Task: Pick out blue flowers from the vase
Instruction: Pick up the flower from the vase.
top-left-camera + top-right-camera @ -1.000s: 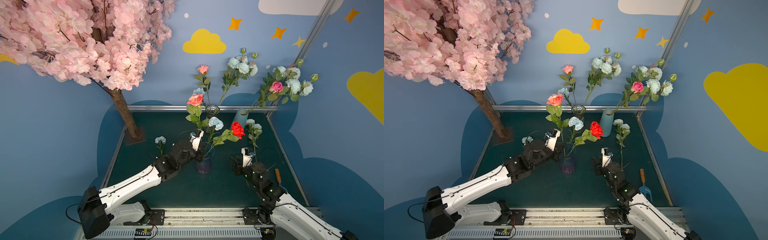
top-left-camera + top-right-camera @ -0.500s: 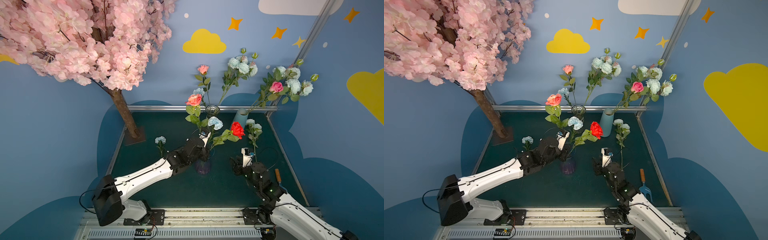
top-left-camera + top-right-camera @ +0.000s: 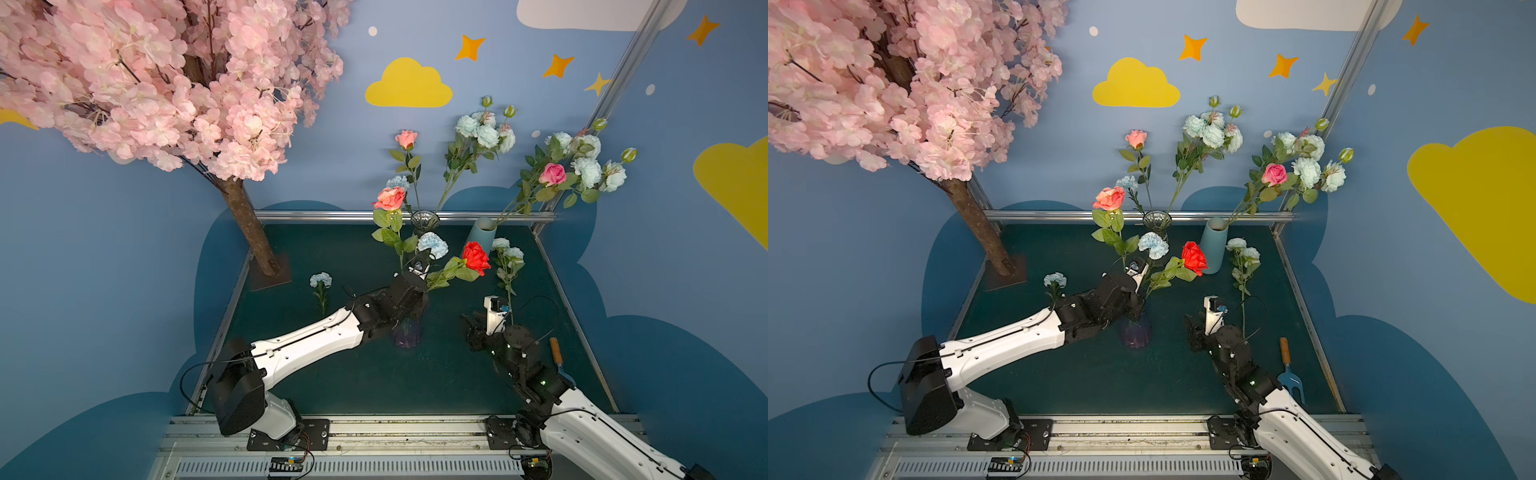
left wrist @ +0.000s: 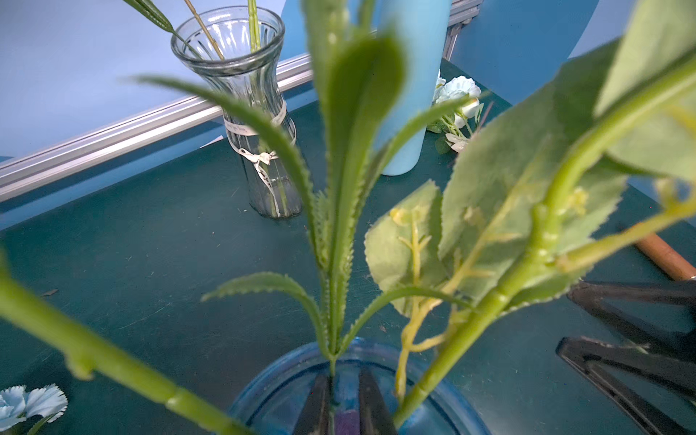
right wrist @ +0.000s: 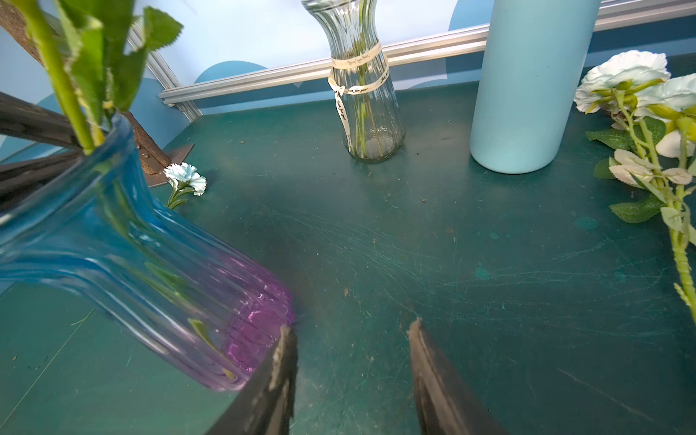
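Left gripper [image 4: 344,401] at frame bottom, pinching the blue flower stem [image 4: 333,301] over the blue-purple vase [image 4: 263,395]. Right gripper [image 5: 350,361], lower centre, spread and empty.

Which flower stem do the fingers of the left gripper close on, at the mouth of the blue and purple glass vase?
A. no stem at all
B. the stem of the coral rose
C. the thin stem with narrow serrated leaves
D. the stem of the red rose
C: in the left wrist view the left gripper pinches the thin serrated-leaf stem just above the blue and purple glass vase; the thicker stems pass beside it.
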